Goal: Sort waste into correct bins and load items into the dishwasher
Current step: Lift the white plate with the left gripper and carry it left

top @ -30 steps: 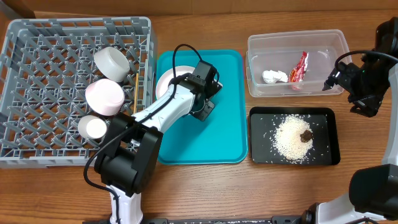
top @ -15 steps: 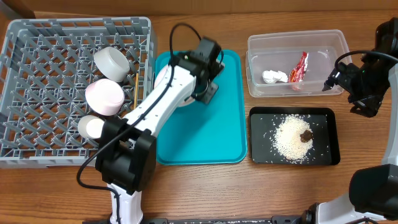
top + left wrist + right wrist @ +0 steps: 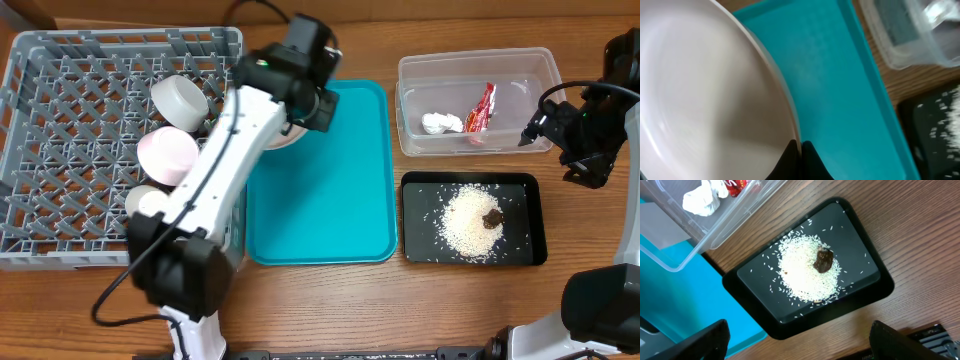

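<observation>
Left gripper is pinched tight on the rim of the round white plate, over the teal tray's far left corner beside the grey dish rack. Its arm stretches long across the desk. Right gripper hangs spread wide above the black tray of rice.

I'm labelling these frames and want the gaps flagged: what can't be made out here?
- white plate: overhead, the left arm covers nearly all of it; left wrist, cut off by the frame edges.
- small white cup: overhead, partly under the left arm.
- red wrapper: right wrist, cut by the top edge; overhead, print too small to read.
</observation>
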`<state>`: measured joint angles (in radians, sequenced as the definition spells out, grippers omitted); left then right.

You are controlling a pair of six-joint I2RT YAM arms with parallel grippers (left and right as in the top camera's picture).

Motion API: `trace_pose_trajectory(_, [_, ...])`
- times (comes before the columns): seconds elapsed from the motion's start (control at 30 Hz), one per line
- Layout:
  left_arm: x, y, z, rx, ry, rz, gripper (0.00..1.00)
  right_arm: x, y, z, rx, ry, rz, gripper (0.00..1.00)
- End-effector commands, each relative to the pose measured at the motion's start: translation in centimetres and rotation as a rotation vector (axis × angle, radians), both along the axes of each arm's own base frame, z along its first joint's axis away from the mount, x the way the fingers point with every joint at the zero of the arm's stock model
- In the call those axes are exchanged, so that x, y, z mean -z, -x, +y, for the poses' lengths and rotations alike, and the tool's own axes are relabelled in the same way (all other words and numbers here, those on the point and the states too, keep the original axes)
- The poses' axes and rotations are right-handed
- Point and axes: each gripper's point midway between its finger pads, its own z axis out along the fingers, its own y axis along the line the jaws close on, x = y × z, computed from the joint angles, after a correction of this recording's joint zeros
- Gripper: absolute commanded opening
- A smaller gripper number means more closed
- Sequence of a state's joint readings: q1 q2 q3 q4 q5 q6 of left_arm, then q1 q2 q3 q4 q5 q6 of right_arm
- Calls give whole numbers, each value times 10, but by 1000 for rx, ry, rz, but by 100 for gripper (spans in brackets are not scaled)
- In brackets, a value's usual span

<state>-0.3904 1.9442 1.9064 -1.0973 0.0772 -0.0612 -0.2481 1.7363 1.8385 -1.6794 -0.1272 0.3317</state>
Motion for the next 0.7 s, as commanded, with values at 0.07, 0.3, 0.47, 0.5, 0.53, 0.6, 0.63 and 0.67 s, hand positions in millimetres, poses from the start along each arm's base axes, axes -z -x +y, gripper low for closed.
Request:
trace_pose_trajectory(0.07, [-66,4,11,19,271,-47,4,-12,1,1,-7,7,-46,91])
trace_pose_trajectory(0.3, [-81,-1,51,-2,436,-23,4,-12,1,1,-7,7,-46,91])
trace_pose_trajectory(0.47, [-84,-5,76,-16,527,-10,4,-12,1,1,-7,7,-46,91])
trace_pose_trajectory(0.5, [-81,-6,83,-33,536,-2,4,-12,1,1,-7,7,-45,91])
trace_pose_trajectory(0.53, [-80,-6,86,-40,540,2,4,-12,1,1,-7,7,-45,91])
trace_pose_trajectory(0.6, [-76,-8,92,-55,557,18,4,-12,1,1,-7,7,-45,91])
trace_pose_trajectory(0.63, [-73,-9,94,-57,571,28,4,-12,1,1,-6,7,-45,91])
trace_pose_trajectory(0.67, [-71,-9,94,-51,585,34,4,-12,1,1,-6,7,-45,91])
